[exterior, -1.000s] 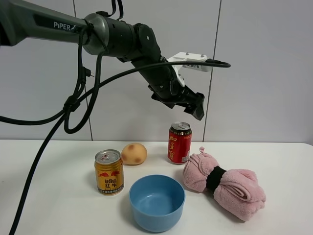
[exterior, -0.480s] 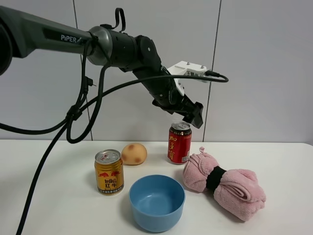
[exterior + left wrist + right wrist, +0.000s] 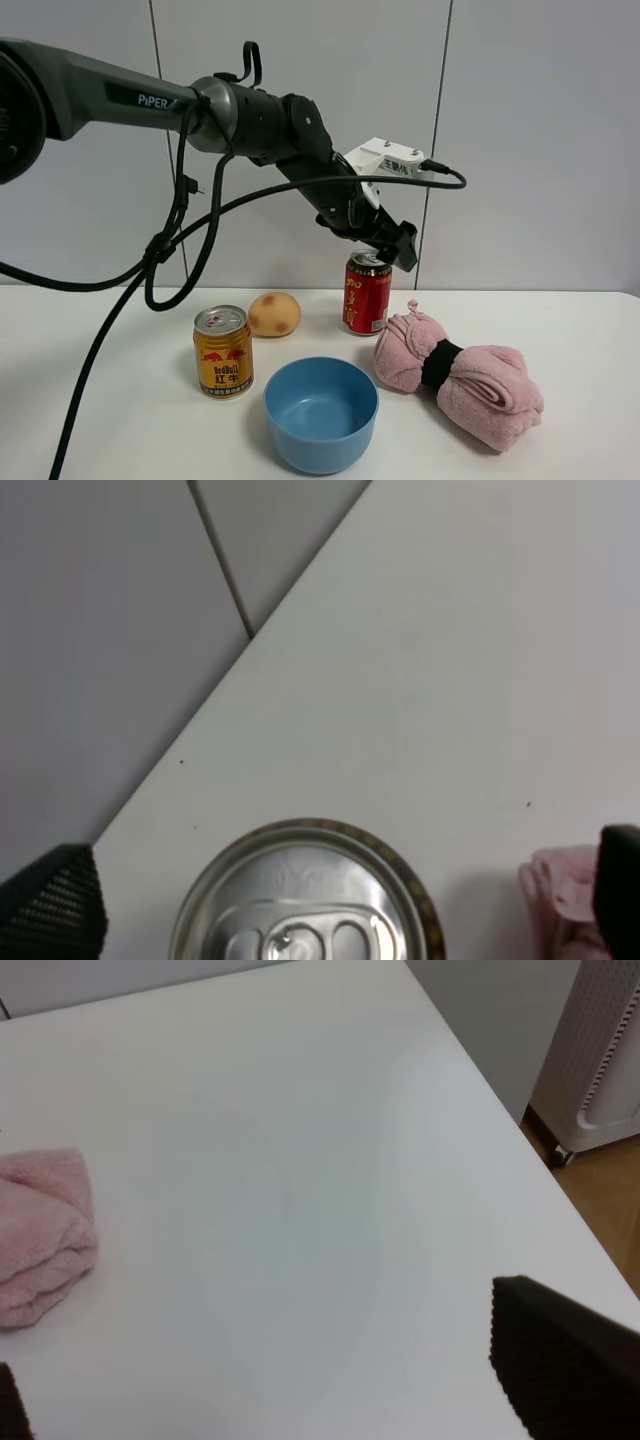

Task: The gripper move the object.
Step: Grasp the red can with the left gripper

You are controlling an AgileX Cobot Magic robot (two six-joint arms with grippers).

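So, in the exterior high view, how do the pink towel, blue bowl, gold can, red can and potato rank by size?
1. pink towel
2. blue bowl
3. gold can and red can: unsure, as the gold one looks slightly bigger but stands nearer the camera
4. potato

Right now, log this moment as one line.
phase: pre-grasp | left hand: open, over red can | red can: upright on table, not gripped | right hand: open, over table
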